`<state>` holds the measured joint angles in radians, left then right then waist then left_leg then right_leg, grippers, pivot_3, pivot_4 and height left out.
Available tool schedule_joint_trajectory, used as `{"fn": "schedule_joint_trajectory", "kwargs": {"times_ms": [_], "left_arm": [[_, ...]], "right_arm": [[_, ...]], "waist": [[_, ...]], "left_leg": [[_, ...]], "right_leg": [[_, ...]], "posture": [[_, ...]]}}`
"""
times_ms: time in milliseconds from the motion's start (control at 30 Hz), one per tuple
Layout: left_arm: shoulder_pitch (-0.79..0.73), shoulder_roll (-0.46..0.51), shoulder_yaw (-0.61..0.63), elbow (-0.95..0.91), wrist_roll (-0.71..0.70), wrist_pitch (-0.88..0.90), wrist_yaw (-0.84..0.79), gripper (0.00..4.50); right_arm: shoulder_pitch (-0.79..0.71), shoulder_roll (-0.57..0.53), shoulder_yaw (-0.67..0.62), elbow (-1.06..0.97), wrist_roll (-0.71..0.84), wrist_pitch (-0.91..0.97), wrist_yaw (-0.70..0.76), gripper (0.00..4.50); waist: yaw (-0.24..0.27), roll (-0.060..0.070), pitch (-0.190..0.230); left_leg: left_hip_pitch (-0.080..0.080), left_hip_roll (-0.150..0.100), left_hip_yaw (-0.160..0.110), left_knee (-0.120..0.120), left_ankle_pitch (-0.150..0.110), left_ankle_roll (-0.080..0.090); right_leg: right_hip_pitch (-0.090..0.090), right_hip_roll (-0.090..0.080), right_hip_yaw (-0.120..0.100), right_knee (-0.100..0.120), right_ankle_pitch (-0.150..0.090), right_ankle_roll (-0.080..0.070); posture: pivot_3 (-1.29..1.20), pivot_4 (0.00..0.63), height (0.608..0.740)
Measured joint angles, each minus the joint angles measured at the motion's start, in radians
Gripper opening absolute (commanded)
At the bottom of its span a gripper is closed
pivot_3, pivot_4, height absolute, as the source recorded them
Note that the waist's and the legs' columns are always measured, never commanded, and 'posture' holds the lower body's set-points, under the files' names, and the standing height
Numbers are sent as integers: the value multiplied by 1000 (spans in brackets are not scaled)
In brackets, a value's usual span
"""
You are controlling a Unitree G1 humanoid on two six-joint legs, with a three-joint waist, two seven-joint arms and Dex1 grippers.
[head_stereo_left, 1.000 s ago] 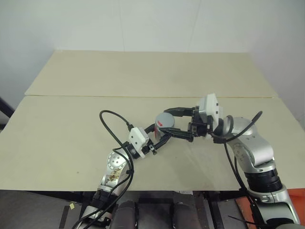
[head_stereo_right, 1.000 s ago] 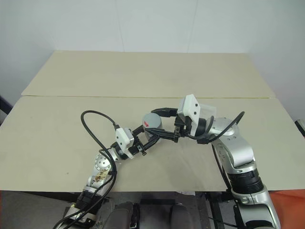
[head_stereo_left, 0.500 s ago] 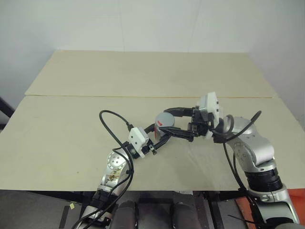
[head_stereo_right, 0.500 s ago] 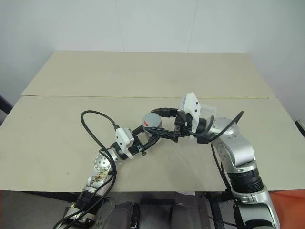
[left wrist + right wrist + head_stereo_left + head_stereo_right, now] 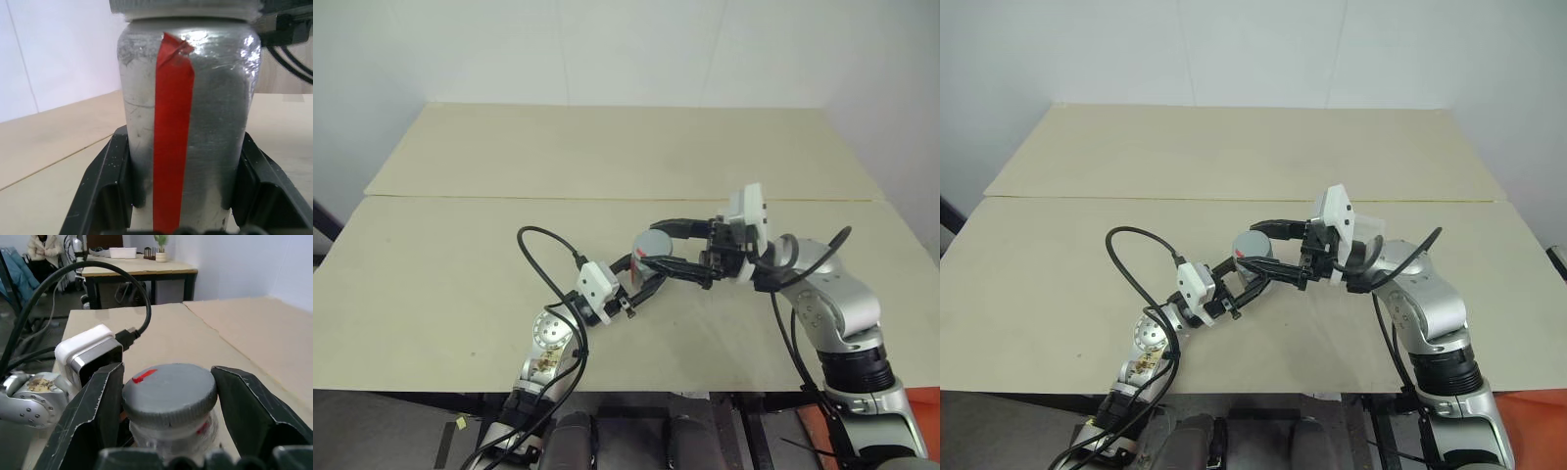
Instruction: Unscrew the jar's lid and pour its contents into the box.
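The silvery-grey jar (image 5: 644, 266) with a red stripe hangs a little above the middle of the table. My left gripper (image 5: 643, 277) is shut on the jar's body (image 5: 188, 122) from below left. The grey lid (image 5: 168, 384) sits on top of the jar. From the right, my right gripper (image 5: 658, 247) reaches in level and is shut on the lid, one black finger (image 5: 110, 396) on each side of its rim. A pale see-through corner of the box (image 5: 1372, 231) peeks out behind my right wrist; the rest is hidden.
The beige table (image 5: 460, 255) has a seam (image 5: 509, 199) running across it, with a second board behind. A black cable (image 5: 540, 247) loops up from my left forearm. In the right wrist view, another desk (image 5: 137, 267) and a seated person (image 5: 41, 249) show far off.
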<state>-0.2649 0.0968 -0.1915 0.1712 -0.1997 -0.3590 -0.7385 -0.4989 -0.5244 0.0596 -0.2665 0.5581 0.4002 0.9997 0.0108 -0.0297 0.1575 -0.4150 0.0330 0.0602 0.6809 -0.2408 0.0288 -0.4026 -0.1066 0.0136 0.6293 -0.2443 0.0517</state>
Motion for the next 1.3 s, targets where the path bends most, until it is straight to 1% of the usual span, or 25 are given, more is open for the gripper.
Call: {"fn": "schedule_joint_trajectory", "kwargs": {"times_ms": [133, 233, 633, 833, 967, 1167, 1233, 1300], "left_arm": [[0, 0, 0, 1, 0, 0, 0, 2109], [0, 1, 0, 1, 0, 0, 0, 2109], [0, 0, -1, 1, 0, 0, 0, 2109], [0, -1, -2, 1, 0, 0, 0, 2109], [0, -1, -2, 1, 0, 0, 1, 2109], [0, -1, -2, 1, 0, 0, 1, 2109], [0, -1, -2, 1, 0, 0, 1, 2109], [0, -1, -2, 1, 0, 0, 1, 2109]], "right_arm": [[22, 2, 8, 0, -68, -119, 23, 3259], [28, 6, 12, 4, -90, -153, 25, 3259], [27, 8, 13, 24, -103, -163, 32, 3259], [7, -1, -7, 25, -32, -103, 47, 3259], [7, -5, -11, 22, -54, -108, 20, 3259], [10, -18, -13, 16, -58, -111, 29, 3259], [11, -18, -17, 9, -37, -106, 36, 3259], [10, -19, -29, -2, -6, -89, 42, 3638]], "waist": [[0, 0, 0], [0, 0, 0], [0, 0, 0], [0, 0, 0], [0, 0, 0], [0, 0, 0], [0, 0, 0], [0, 0, 0]], "left_leg": [[0, 0, 0, 0, 0, 0], [0, 0, 0, 0, 0, 0], [0, 0, 0, 0, 0, 0], [0, 0, 0, 0, 0, 0], [0, 0, 0, 0, 0, 0], [0, 0, 0, 0, 0, 0], [0, 0, 0, 0, 0, 0], [0, 0, 0, 0, 0, 0]], "right_leg": [[0, 0, 0, 0, 0, 0], [0, 0, 0, 0, 0, 0], [0, 0, 0, 0, 0, 0], [0, 0, 0, 0, 0, 0], [0, 0, 0, 0, 0, 0], [0, 0, 0, 0, 0, 0], [0, 0, 0, 0, 0, 0], [0, 0, 0, 0, 0, 0]], "posture": [[0, 150, 740], [0, 150, 740], [0, 150, 740], [0, 150, 740], [0, 150, 740], [0, 150, 740], [0, 150, 740], [0, 150, 740]]}}
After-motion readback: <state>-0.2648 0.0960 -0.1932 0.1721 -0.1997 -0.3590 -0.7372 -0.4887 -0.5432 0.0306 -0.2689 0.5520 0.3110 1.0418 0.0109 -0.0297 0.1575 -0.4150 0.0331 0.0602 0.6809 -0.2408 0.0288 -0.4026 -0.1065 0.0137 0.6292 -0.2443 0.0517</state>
